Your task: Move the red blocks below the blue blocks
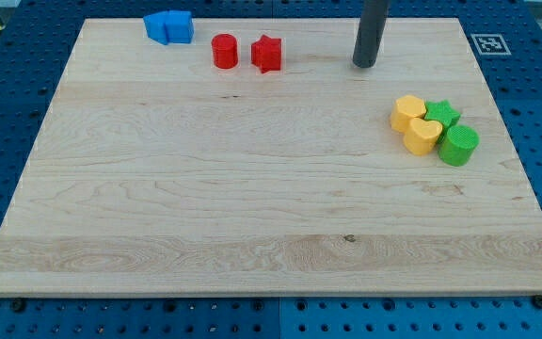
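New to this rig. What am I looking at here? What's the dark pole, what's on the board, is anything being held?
There is one picture, from a single camera looking down at a slant on a wooden board that sits on a blue pegboard bench. The dark pole is the end of a robot arm. It has no claw, only a rod, and its lower end, my tip, slides on the board and pushes blocks. Nothing is held.

At the view's top left lie the blue blocks, bunched together. Just to their right are a red cylinder and a red star. At the view's right is a cluster of two yellow blocks, a green star and a green cylinder.

The tip stands right of the red star, touching no block.
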### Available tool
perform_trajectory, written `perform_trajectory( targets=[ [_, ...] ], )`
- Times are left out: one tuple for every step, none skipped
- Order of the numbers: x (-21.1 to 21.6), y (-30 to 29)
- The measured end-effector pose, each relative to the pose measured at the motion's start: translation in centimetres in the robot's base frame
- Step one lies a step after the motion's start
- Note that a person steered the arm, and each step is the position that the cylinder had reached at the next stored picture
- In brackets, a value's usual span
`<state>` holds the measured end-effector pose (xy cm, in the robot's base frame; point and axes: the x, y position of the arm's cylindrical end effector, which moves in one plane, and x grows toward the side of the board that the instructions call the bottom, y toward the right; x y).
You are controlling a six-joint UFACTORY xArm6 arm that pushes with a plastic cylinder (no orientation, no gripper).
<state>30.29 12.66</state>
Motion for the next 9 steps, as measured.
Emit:
perform_trajectory(
  targets=[
    [0.2,-2.7],
    [0.2,-6.7],
    [0.2,-10.6],
    [0.2,-9.3],
    [-0.4,-8.2],
    [-1.2,-8.4],
    [-2.6,-8.4],
    [-2.7,-10.3],
    [-2.7,-13.8]
  ],
)
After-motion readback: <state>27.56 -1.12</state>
